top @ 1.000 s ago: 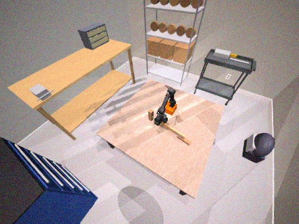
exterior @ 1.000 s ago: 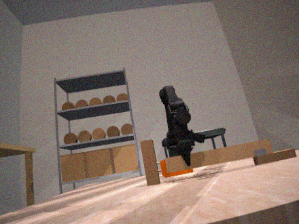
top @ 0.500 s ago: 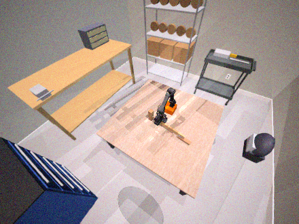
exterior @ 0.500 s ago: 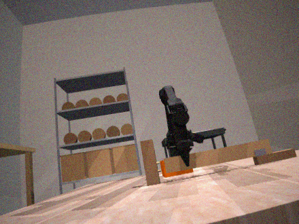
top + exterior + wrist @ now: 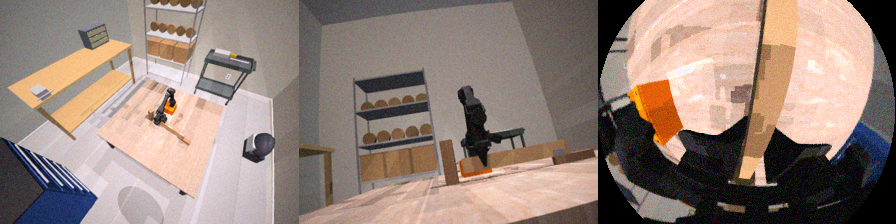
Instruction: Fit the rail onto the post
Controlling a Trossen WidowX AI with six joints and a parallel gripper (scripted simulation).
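Gripping a long, pale wooden rail (image 5: pixel 171 130) (image 5: pixel 521 157) (image 5: pixel 773 90) close to its near end, had the black two-fingered hand (image 5: pixel 160 119) (image 5: pixel 484 165) (image 5: pixel 754 119) clenched on it, with a dark finger against each side. Reached down to the rail with a black jointed arm (image 5: pixel 165 102) (image 5: pixel 476 117) from an orange block-shaped base (image 5: pixel 170 108) (image 5: pixel 484 172) (image 5: pixel 663 110), set on the pale wood-plank desk (image 5: pixel 136 137) (image 5: pixel 435 203) (image 5: pixel 825 92) behind the rail in the exterior view. Held the near end just beside a short, brown, upright wooden post (image 5: pixel 150 115) (image 5: pixel 449 162), lined up roughly with its face yet apart from it. Left a narrow gap there, with a bit of a thin wooden peg (image 5: pixel 457 163) showing across it. Could not tell whether the peg tips had entered the holes, nor make out the second peg. Had the far end at the low, dark brown footboard block (image 5: pixel 185 140) (image 5: pixel 575 156), beside a small blue-grey bracket (image 5: pixel 558 152) that covered part of the rail's side. Could not tell exactly how level the rail lay. Saw it in the wrist view as a broad tan strip, running from the top edge down between the fingers. Had, beyond the desk, a metal shelf rack (image 5: pixel 145 41) (image 5: pixel 355 136) with round wooden pieces and tan boxes, and a dark cart (image 5: pixel 253 70) (image 5: pixel 521 131) near it.
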